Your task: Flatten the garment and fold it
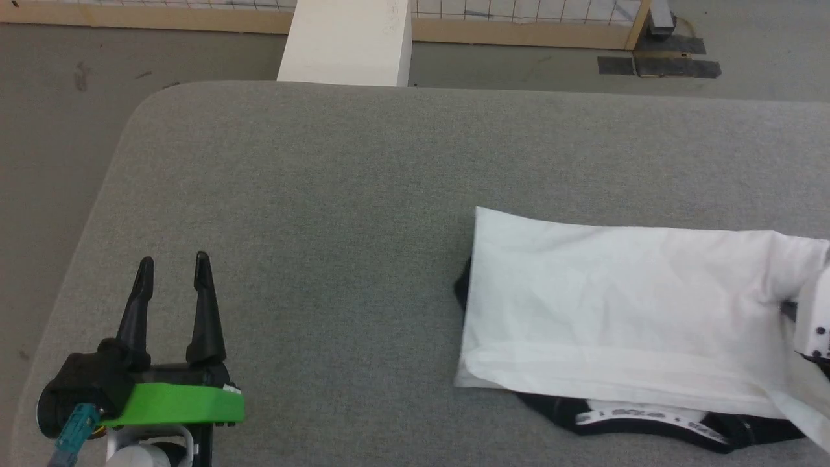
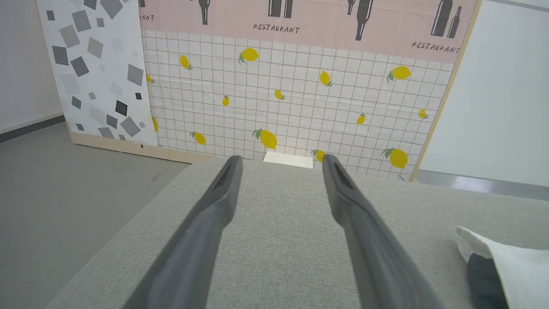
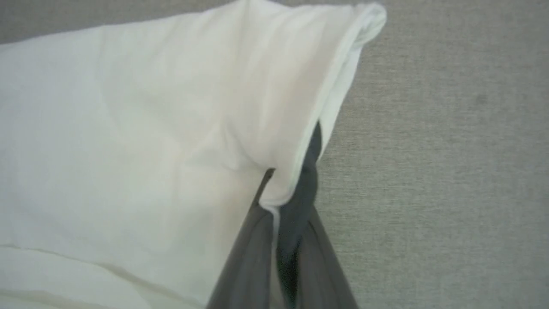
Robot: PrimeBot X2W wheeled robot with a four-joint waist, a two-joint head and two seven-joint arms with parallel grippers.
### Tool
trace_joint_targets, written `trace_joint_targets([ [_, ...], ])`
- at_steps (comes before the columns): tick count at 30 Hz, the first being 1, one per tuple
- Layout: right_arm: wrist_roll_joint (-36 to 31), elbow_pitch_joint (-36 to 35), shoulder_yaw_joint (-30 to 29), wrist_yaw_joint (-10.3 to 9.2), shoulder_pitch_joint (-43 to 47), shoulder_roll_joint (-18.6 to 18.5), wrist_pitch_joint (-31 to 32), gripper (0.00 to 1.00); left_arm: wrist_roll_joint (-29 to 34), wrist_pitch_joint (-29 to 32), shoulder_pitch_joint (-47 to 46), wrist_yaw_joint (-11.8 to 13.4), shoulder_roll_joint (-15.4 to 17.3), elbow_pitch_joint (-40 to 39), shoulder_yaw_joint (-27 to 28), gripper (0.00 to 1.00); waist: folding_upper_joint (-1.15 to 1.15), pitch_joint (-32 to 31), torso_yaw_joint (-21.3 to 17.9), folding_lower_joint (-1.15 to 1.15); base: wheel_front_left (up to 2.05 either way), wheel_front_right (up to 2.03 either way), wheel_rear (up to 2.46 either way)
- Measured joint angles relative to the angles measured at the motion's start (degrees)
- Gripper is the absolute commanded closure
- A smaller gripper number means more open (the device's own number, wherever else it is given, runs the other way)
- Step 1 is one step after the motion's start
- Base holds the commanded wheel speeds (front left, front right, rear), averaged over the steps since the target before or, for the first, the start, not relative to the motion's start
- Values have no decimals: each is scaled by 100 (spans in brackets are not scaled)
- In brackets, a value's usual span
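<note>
Garment (image 1: 616, 305) pinched by right claw (image 3: 291, 180), left claw (image 1: 174, 263) splayed

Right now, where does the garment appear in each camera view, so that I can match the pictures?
Head view: the garment lies at the right, from the middle down, and runs off the right edge.
Left wrist view: a white corner of it with a dark patch sits at the lower right.
Right wrist view: its white cloth covers the left and middle.
Shared landmark: the grey table under it.
</note>
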Motion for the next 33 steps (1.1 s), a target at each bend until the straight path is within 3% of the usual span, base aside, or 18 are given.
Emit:
trace_joint_targets([
  [6,-942,27,-538,-1,-19,213,76,100,1,0,115,-34,-48,49,-13,0,0,-144,-30,0,0,0,0],
  [9,-1192,-215,-392,-1,-24,335,442,100,1,0,155,-51,-71,55,-19,0,0,-226,-38,0,0,0,0],
  [15,-823,-1339,367,-2,-41,423,1464,100,1,0,197,-53,-94,37,-21,0,0,-348,-49,0,0,0,0],
  [21,-383,-2164,920,-2,-57,691,1890,100,-1,0,229,-57,-123,11,-80,0,0,-356,44,0,0,0,0],
  [26,-357,-2108,1281,-2,-255,1134,1883,100,-8,0,222,-59,-136,-2,-87,0,0,-268,136,0,0,0,0],
  [33,-491,-1359,1488,-2,-648,1712,1429,100,-8,0,183,-101,-143,66,-149,0,0,-112,331,0,0,0,0],
])
